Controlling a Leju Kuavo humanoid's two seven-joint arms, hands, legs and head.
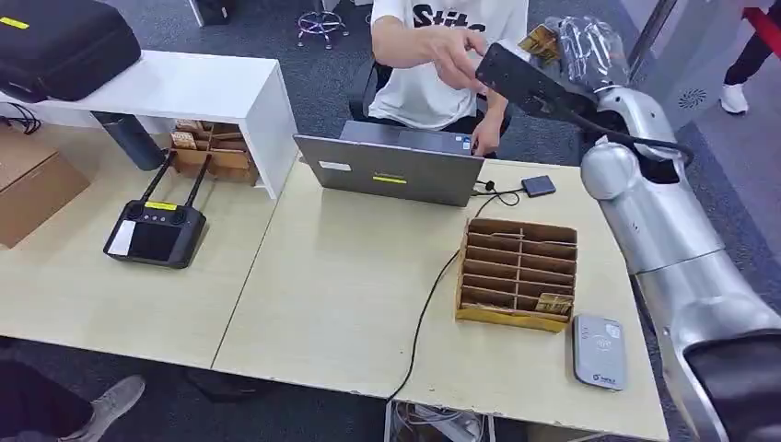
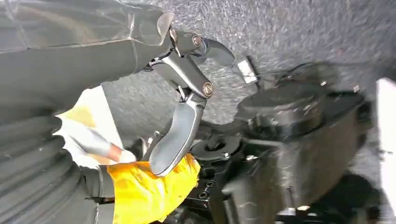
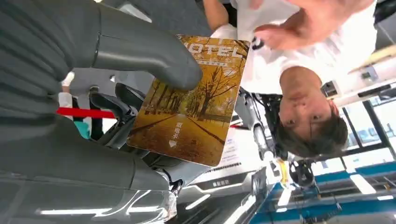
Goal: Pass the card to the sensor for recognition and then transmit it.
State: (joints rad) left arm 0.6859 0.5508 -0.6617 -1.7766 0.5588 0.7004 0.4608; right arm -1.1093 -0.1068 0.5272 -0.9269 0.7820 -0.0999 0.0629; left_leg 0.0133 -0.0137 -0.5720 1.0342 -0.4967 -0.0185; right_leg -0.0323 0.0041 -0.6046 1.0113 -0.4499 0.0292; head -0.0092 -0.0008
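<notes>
Right hand [image 3: 140, 60] pinches one hotel card [image 3: 189, 100], raised beyond the table's far edge toward one person's hand [image 1: 460, 51]; left hand [image 2: 182, 93] holds nothing, fingers apart.

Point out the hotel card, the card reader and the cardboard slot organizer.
hotel card [image 3: 189, 105], right wrist view, on the middle of its printed tree picture.
card reader [image 1: 599, 351], head view, on the centre of its grey top face.
cardboard slot organizer [image 1: 517, 273], head view, on a middle divider.
</notes>
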